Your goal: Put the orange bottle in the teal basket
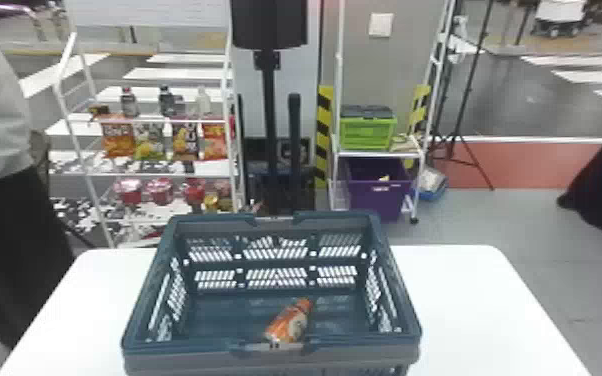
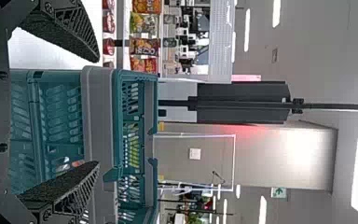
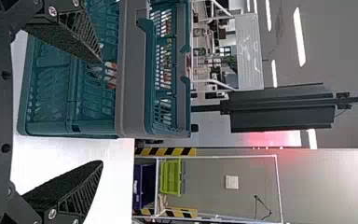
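Orange bottle [image 1: 290, 320] lying inside the teal basket [image 1: 180, 358]
The bottle is on its side near the basket's wall closest to the robot, set at a slant with its cap end pointing away and toward the right; the basket sits on a white table [image 1: 470, 300]. The left gripper [image 2: 98, 112] has its fingers spread wide with nothing between them, and the right gripper [image 3: 101, 112] is likewise wide apart and empty. Beyond the table, snack bags [image 1: 185, 140] hang on a white rack [image 1: 165, 175] at left, and at right a green crate [image 1: 367, 134] sits on a shelf above a purple bin [image 1: 377, 202]
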Available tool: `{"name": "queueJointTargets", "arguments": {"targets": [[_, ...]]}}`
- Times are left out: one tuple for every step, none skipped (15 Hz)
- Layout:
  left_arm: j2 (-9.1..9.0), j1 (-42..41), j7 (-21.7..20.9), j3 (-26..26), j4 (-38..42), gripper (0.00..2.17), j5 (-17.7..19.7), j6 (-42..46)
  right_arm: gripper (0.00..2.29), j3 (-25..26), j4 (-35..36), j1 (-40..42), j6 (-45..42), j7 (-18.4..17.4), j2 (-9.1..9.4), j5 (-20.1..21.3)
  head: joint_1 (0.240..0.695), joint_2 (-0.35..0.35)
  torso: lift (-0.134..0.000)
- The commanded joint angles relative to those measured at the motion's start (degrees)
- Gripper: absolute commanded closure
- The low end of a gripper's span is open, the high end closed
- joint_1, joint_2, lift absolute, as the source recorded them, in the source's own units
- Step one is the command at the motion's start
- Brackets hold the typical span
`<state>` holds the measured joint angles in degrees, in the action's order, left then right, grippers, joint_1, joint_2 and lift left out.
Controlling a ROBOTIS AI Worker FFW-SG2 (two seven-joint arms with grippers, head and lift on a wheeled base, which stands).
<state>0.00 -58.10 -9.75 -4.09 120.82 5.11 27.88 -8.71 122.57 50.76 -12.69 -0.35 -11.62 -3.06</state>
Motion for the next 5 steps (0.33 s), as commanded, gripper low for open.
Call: {"name": "queueJointTargets", "arguments": {"targets": [[-0.15, 0.09, -0.01, -0.04, 0.03, 0.11, 0.07, -0.06, 0.12, 0.01, -0.05, -0.13, 0.00, 0.00, 0.20, -0.02, 0.499, 0.000, 0.000], [-0.15, 0.18, 0.08, -0.04, 0.03, 0.11, 0.16, -0.06, 0.12, 0.01, -0.05, -0.22, 0.00, 0.00, 0.28, -0.02, 0.499, 0.000, 0.000], [-0.15, 0.27, -0.01, -0.04, 0.11, 0.11, 0.25, -0.06, 0.12, 0.01, -0.14, -0.31, 0.00, 0.00, 0.28, -0.02, 0.499, 0.000, 0.000], [-0.15, 0.27, -0.01, -0.04, 0.20, 0.11, 0.34, 0.11, 0.12, 0.01, -0.14, -0.40, 0.00, 0.00, 0.28, -0.02, 0.499, 0.000, 0.000], [-0.15, 0.27, -0.01, -0.04, 0.20, 0.11, 0.51, 0.11, 0.12, 0.01, -0.05, -0.40, 0.00, 0.09, 0.28, 0.07, 0.499, 0.000, 0.000]]}}
